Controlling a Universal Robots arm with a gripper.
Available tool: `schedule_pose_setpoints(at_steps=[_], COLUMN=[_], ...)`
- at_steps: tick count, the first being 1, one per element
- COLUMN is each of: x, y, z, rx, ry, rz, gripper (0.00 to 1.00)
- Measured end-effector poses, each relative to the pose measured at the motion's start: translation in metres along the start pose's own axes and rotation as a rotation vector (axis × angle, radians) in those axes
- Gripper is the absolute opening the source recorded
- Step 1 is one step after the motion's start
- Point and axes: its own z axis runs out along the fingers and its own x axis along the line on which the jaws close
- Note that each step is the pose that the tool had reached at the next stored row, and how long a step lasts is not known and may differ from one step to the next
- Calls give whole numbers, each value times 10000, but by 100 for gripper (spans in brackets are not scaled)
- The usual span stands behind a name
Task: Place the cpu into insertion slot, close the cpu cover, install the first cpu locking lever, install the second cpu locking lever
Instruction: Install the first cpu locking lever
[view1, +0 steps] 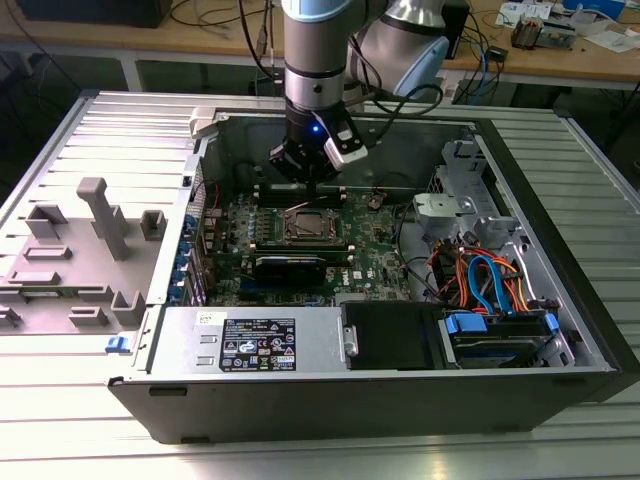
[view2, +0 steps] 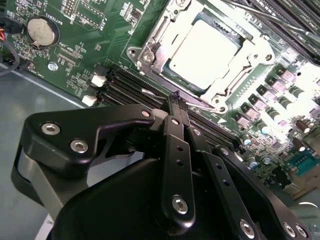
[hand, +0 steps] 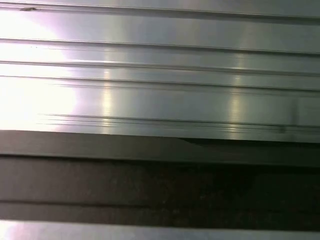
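Note:
The cpu (view2: 202, 50) lies flat in the insertion slot (view2: 137, 55), its pale metal top showing through the square opening of the cpu cover (view2: 252, 52), which is folded down over it. In the exterior view the slot (view1: 308, 226) sits mid-board inside the open computer case. My gripper (view2: 175, 97) hangs just above the slot's edge, its black fingers closed together with nothing seen between them. A thin metal lever rod (view2: 200, 102) runs along that edge right by the fingertips. In the exterior view the gripper (view1: 312, 190) stands just behind the slot.
Long memory slots (view2: 125, 82) flank the socket, and a coin battery (view2: 41, 31) sits further off. A black heatsink block (view1: 290, 265), the power supply (view1: 255, 340) and a cabled drive cage (view1: 490, 290) crowd the case. A grey fixture (view1: 100, 215) stands at the exterior view's left.

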Motion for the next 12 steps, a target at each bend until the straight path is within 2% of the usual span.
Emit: schedule_pose_setpoints(at_steps=[12], x=[-91], y=[-3], z=[83], rx=[0], ry=[0], rz=[0], gripper=[11])
